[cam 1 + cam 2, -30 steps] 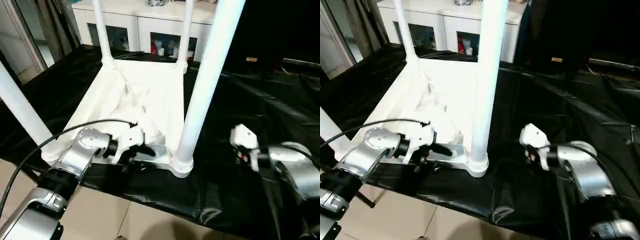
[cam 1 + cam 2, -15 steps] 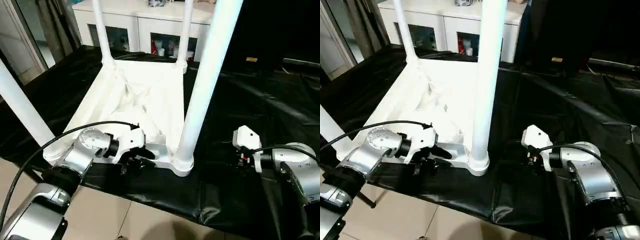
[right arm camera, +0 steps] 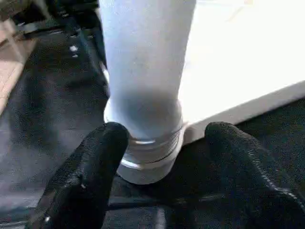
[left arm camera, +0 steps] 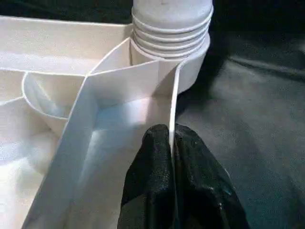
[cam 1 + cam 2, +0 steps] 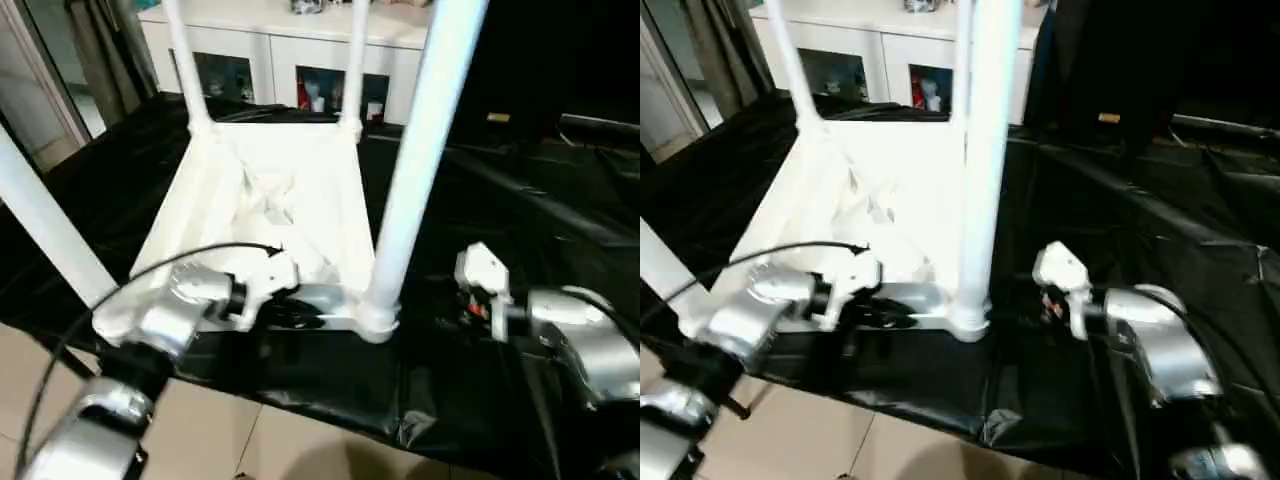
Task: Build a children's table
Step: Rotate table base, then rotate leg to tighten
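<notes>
At the near edge of the black-draped worktop (image 5: 480, 400) the upturned tabletop (image 5: 270, 190) lies with all four legs standing in its corner sockets; the near-right leg (image 5: 415, 150) rises at about 5 o'clock of the tabletop's middle. Change over the last second: left gripper (image 4: 171, 143) has closed from half-open to pinched, its fingers (image 4: 147, 186) now nipping the thin near rim wall just beside that leg's ribbed socket (image 4: 171, 33). Right gripper (image 3: 162, 138) has hardly moved, still off to the right of the leg; its fingers (image 3: 90, 176) stand wide, open toward the leg's base, not yet touching. Judgement: left braces the tabletop, right is about to seat or tighten this last leg; assembly nearly done.
</notes>
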You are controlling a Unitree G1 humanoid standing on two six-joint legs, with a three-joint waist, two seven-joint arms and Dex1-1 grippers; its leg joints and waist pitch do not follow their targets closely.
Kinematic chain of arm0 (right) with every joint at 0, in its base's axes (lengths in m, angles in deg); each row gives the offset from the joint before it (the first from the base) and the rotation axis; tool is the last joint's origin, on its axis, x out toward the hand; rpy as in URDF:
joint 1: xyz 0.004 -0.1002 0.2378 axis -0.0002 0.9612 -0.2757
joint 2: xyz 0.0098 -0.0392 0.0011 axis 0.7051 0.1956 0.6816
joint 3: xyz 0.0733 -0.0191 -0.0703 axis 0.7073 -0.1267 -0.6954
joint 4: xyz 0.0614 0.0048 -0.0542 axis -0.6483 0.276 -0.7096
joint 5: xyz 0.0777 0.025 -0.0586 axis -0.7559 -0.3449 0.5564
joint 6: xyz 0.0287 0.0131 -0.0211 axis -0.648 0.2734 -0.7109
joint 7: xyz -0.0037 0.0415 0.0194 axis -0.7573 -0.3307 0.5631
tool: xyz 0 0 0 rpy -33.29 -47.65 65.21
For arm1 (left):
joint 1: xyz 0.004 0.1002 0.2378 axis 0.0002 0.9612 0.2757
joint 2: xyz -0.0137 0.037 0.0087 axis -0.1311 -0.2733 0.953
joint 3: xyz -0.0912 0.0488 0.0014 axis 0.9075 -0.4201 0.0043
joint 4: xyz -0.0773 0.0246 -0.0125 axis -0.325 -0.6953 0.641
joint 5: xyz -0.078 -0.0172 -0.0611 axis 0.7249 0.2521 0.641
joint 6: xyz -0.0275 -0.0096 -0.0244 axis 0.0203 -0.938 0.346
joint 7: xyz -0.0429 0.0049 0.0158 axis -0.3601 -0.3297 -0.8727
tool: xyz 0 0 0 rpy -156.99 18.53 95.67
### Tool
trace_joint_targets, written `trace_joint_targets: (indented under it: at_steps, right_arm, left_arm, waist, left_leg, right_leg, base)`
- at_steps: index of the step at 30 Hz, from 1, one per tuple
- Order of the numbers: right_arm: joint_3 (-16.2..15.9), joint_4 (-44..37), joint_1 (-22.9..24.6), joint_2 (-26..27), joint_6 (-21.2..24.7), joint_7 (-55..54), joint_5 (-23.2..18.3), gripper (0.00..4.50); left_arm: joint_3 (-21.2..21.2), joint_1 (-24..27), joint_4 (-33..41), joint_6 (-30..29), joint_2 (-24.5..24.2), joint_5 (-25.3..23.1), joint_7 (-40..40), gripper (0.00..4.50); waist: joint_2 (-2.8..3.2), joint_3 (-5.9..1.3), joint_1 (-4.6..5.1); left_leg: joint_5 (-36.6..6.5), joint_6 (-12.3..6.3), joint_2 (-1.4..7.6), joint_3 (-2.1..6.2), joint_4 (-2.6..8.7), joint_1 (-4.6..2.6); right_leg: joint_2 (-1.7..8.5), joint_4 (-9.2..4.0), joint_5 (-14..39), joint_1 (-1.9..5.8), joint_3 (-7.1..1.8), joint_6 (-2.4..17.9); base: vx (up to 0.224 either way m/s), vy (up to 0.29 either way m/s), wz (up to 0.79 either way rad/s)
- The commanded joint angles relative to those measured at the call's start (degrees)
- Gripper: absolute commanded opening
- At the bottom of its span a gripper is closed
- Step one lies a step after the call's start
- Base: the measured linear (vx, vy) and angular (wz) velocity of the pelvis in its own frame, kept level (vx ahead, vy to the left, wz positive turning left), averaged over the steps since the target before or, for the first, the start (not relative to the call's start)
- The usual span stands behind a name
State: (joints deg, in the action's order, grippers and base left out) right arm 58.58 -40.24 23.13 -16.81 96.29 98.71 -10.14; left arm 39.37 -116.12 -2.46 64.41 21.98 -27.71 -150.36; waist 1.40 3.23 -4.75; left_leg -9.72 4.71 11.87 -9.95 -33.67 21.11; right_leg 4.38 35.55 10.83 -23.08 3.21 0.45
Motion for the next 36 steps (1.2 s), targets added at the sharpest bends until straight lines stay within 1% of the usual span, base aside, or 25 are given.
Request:
trace_joint_targets:
  at_steps: [1,2,3,4,5,6,8,9,12,14,17,19,20,21,22,24,25,26,27,29,30,32,34,36]
  right_arm:
    - [0.16,0.73,-1.48,1.14,0.43,-0.83,-0.64,3.61]
    - [0.16,0.75,-1.52,1.17,0.45,-0.85,-0.66,3.77]
    - [-0.07,0.98,-1.95,1.19,0.17,-0.91,-0.44,3.92]
    - [-0.19,1.07,-2.1,1.16,-0.1,-0.99,-0.28,3.93]
    - [-0.27,1.21,-2.21,1.1,-0.24,-0.92,-0.22,3.93]
    - [-0.48,1.54,-2.45,0.96,-0.9,-1.05,0.12,4.0]
    - [-0.65,2.39,-2.86,0.87,-2.59,-1.91,1.0,4.35]
    - [-0.67,2.6,-2.99,0.89,-2.48,-1.67,0.86,4.35]
    - [-1.02,2.87,-3.18,0.95,-2.62,-1.49,1.18,4.39]
    - [-1.8,2.75,-2.79,0.96,-2.89,-2.08,2.15,4.39]
    - [-2.12,3.32,-2.84,1.4,-2.72,-2.94,2.45,4.39]
    - [-2.09,4.15,-3.25,2.33,-0.95,-4.29,2.33,4.39]
    - [-2.03,4.33,-3.36,2.56,-0.48,-4.33,2.11,4.39]
    - [-2.0,4.84,-3.64,3.12,-0.39,-4.92,2.08,4.11]
    - [-1.88,5.34,-3.93,3.54,-0.6,-5.63,2.16,4.11]
    - [-1.72,5.92,-4.29,3.98,-0.75,-6.05,2.06,4.01]
    - [-1.86,6.09,-4.4,4.06,-0.96,-6.0,2.19,3.92]
    - [-1.97,6.21,-4.47,4.13,-1.09,-6.0,2.31,3.66]
    - [-2.08,6.33,-4.53,4.23,-1.19,-6.01,2.42,3.61]
    - [-2.29,6.51,-4.6,4.5,-1.39,-6.27,2.38,3.54]
    - [-2.14,6.68,-4.73,4.9,-1.41,-6.47,2.07,3.39]
    - [-2.09,6.8,-4.82,5.17,-1.46,-6.58,1.97,3.12]
    - [-2.12,7.03,-4.88,5.41,-1.56,-6.6,1.98,3.06]
    - [-2.24,7.22,-4.75,5.62,-1.73,-6.64,1.95,2.85]
  left_arm:
    - [1.34,1.16,-1.13,-0.4,3.65,0.98,5.41,0.0]
    - [1.38,1.13,-1.18,-0.39,3.7,0.94,5.51,0.0]
    - [1.49,1.05,-1.02,-0.6,3.78,0.32,6.06,0.0]
    - [1.45,1.11,-0.68,-0.75,3.62,-0.05,6.2,0.0]
    - [1.28,1.14,-0.43,-0.89,3.32,-0.38,6.04,0.0]
    - [1.05,1.27,0.25,-1.28,2.7,-0.91,5.77,0.0]
    - [0.97,1.48,1.18,-1.74,1.89,-1.45,6.03,0.0]
    - [1.01,1.57,1.51,-1.98,1.57,-1.55,6.19,0.0]
    - [0.81,1.59,1.8,-2.66,0.33,-2.17,5.75,0.0]
    - [0.76,1.39,1.24,-3.23,-0.2,-2.54,5.39,0.0]
    - [0.41,1.46,1.34,-3.37,-0.46,-2.81,4.78,0.0]
    - [0.4,1.5,1.4,-3.53,-0.29,-2.85,4.76,0.0]
    - [0.39,1.46,1.43,-3.63,-0.19,-2.83,4.84,0.0]
    - [0.31,1.46,1.7,-3.95,0.03,-2.68,4.78,0.0]
    - [0.35,1.43,1.78,-3.98,0.18,-2.55,4.9,0.0]
    - [0.39,1.33,1.7,-4.02,0.3,-2.42,4.96,0.0]
    - [0.28,1.26,1.51,-3.94,0.29,-2.5,4.85,0.0]
    - [0.23,1.18,1.35,-3.88,0.29,-2.58,4.85,0.0]
    - [0.2,1.11,1.17,-3.8,0.3,-2.65,4.86,0.0]
    - [0.17,1.01,1.01,-3.82,0.28,-2.65,4.79,0.0]
    - [0.21,0.9,0.9,-3.79,0.3,-2.65,4.86,0.0]
    - [0.22,0.86,0.88,-3.76,0.27,-2.67,4.86,0.0]
    - [0.22,0.93,1.05,-3.87,0.24,-2.65,4.81,0.0]
    - [0.19,1.21,1.36,-4.04,0.21,-2.61,4.8,0.0]
  waist:
    - [-2.04,-3.86,-0.15]
    - [-1.83,-3.89,-0.25]
    - [-2.19,-3.91,-0.3]
    - [-1.99,-3.95,-0.44]
    - [-1.96,-3.89,-0.47]
    - [-2.15,-3.87,-0.57]
    - [-1.9,-3.87,-0.48]
    - [-2.0,-3.82,-0.37]
    - [-1.87,-3.85,-0.28]
    - [-1.87,-3.85,-0.13]
    - [-1.91,-3.86,0.18]
    - [-1.73,-3.81,0.45]
    - [-1.76,-3.82,0.64]
    - [-1.66,-3.88,0.69]
    - [-1.7,-3.87,0.76]
    - [-1.59,-3.9,0.84]
    - [-1.57,-3.9,0.86]
    - [-1.57,-3.9,0.86]
    - [-1.56,-3.93,0.82]
    - [-1.59,-3.96,0.8]
    - [-1.52,-3.91,0.81]
    - [-1.62,-3.93,0.78]
    - [-1.61,-3.95,0.79]
    - [-1.6,-3.93,0.81]
  left_leg:
    - [-10.54,-4.46,0.74,-0.19,3.21,0.04]
    - [-10.46,-4.6,0.77,-0.15,3.23,-0.01]
    - [-10.15,-4.7,0.79,-0.19,3.22,-0.06]
    - [-9.6,-4.81,0.75,-0.19,3.19,-0.06]
    - [-9.6,-4.86,0.75,-0.2,3.21,-0.04]
    - [-9.77,-4.85,0.75,-0.19,3.24,-0.03]
    - [-10.28,-4.28,0.91,-0.14,3.33,-0.13]
    - [-10.22,-4.22,0.88,-0.12,3.37,-0.04]
    - [-10.18,-4.29,0.89,-0.1,3.36,-0.05]
    - [-10.06,-4.32,0.81,-0.12,3.36,0.02]
    - [-10.64,-4.11,0.78,-0.08,3.38,0.0]
    - [-10.98,-3.93,0.76,-0.06,3.43,-0.06]
    - [-11.46,-3.84,0.72,-0.08,3.43,-0.06]
    - [-11.61,-3.78,0.79,-0.08,3.41,-0.11]
    - [-11.62,-3.74,0.81,-0.05,3.44,-0.06]
    - [-11.75,-3.6,0.84,-0.04,3.46,-0.19]
    - [-11.82,-3.6,0.84,-0.07,3.43,-0.2]
    - [-11.82,-3.6,0.84,-0.07,3.43,-0.2]
    - [-11.29,-3.7,0.84,-0.04,3.43,-0.1]
    - [-11.27,-3.84,0.84,-0.07,3.4,-0.16]
    - [-11.42,-3.85,0.82,-0.08,3.41,-0.14]
    - [-11.54,-3.78,0.88,-0.07,3.43,-0.2]
    - [-11.34,-3.71,0.9,-0.05,3.46,-0.18]
    - [-11.36,-3.69,0.9,-0.06,3.47,-0.17]
  right_leg:
    - [3.08,-4.75,12.72,3.23,-1.95,12.34]
    - [3.13,-4.77,13.22,3.2,-1.95,11.97]
    - [3.16,-4.84,13.54,3.18,-1.98,11.55]
    - [3.18,-4.83,13.81,3.16,-2.02,11.14]
    - [3.17,-4.86,14.1,3.08,-2.05,10.89]
    - [3.2,-4.88,14.83,3.04,-2.01,10.5]
    - [3.28,-4.95,15.83,2.87,-2.02,10.18]
    - [3.21,-4.9,15.6,2.92,-1.99,10.26]
    - [3.18,-4.75,13.94,2.95,-2.06,10.68]
    - [3.09,-4.68,12.7,3.03,-2.03,11.12]
    - [3.12,-4.71,12.91,3.11,-2.01,11.33]
    - [3.07,-4.76,12.98,3.01,-2.02,11.66]
    - [3.0,-4.82,13.19,3.05,-1.98,11.88]
    - [3.03,-4.81,12.79,3.03,-2.01,12.13]
    - [3.06,-4.76,12.61,3.07,-2.0,12.2]
    - [3.05,-4.74,12.26,3.03,-2.01,12.51]
    - [3.03,-4.74,11.9,3.04,-2.03,12.76]
    - [3.03,-4.74,11.9,3.04,-2.03,12.76]
    - [3.02,-4.6,10.72,3.2,-2.04,12.9]
    - [3.04,-4.57,10.42,3.19,-2.03,13.04]
    - [3.04,-4.6,10.56,3.17,-2.03,13.07]
    - [3.1,-4.6,10.99,3.14,-2.04,13.11]
    - [3.07,-4.54,10.49,3.18,-2.03,13.22]
    - [3.1,-4.53,10.32,3.2,-2.05,13.23]
  base:
    - [0.0,0.0,0.0]
    - [0.0,0.0,0.0]
    - [0.0,0.0,0.0]
    - [0.0,0.0,0.0]
    - [0.0,0.0,0.0]
    - [0.0,0.0,0.0]
    - [0.0,0.0,0.0]
    - [0.0,0.0,0.0]
    - [0.0,0.0,0.0]
    - [0.0,0.0,0.0]
    - [0.0,0.0,0.0]
    - [0.0,0.0,0.0]
    - [0.0,0.0,0.0]
    - [0.0,0.0,0.0]
    - [0.0,0.0,0.0]
    - [0.0,0.0,0.0]
    - [0.0,0.0,0.0]
    - [0.0,0.0,0.0]
    - [0.0,0.0,0.0]
    - [0.0,0.0,0.0]
    - [0.0,0.0,0.0]
    - [0.0,0.0,0.0]
    - [0.0,0.0,0.0]
    - [0.0,0.0,0.0]
